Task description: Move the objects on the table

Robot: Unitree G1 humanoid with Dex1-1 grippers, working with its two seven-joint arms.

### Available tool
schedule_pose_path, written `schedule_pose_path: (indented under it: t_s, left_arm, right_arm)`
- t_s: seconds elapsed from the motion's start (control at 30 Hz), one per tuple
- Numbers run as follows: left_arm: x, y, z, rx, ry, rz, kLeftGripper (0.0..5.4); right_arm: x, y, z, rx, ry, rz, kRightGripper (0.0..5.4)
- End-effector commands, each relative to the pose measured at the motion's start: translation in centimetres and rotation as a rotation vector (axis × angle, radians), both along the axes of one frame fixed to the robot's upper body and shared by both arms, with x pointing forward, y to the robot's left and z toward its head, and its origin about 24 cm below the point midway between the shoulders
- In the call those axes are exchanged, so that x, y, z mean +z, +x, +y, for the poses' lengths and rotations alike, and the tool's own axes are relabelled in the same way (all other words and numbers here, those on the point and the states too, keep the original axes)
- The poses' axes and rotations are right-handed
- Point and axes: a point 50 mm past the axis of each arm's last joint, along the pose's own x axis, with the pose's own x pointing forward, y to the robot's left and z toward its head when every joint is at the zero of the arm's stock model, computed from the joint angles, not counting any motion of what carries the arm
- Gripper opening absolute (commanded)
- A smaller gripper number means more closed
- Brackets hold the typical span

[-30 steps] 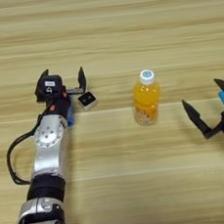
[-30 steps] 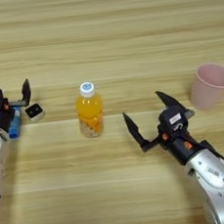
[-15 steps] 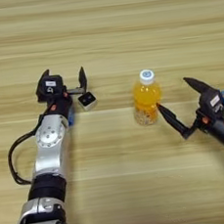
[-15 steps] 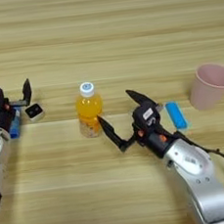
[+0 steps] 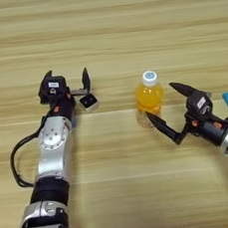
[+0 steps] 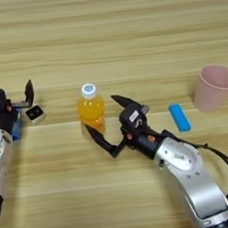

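Centrally, orange-juice bottle upright on the table. Right gripper just beside it on its right, fingers spread wide, one near the bottle's base, one higher; contact unclear. Left gripper spread wide at far left, tiny black-and-white cube just below one fingertip. Slim blue tube lies flat between right arm and pink cup.

Left claw fingers spread, arm stretched up the left side, right claw fingers wide apart, forearm angled in from lower right
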Motion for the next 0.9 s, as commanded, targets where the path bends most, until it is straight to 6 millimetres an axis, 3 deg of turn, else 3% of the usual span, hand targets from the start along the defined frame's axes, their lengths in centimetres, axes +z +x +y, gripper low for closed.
schedule_pose_path:
  t_s: [0.03, 0.63, 0.9]
  left_arm:
    - [0.2, 0.1, -0.2, 0.0, 0.003, -0.003, 5.37]
    - [0.2, 0.0, -0.2, -0.001, 0.002, -0.003, 5.37]
    - [0.2, -0.1, -0.2, 0.001, 0.004, -0.004, 5.37]
  right_arm:
    - [0.2, 0.1, 0.3, 0.018, -0.017, -0.008, 5.4]
    - [-0.5, 4.1, 2.6, -0.013, -0.04, 0.004, 5.4]
    - [-1.2, 4.4, 3.8, 0.015, -0.046, 0.023, 5.4]
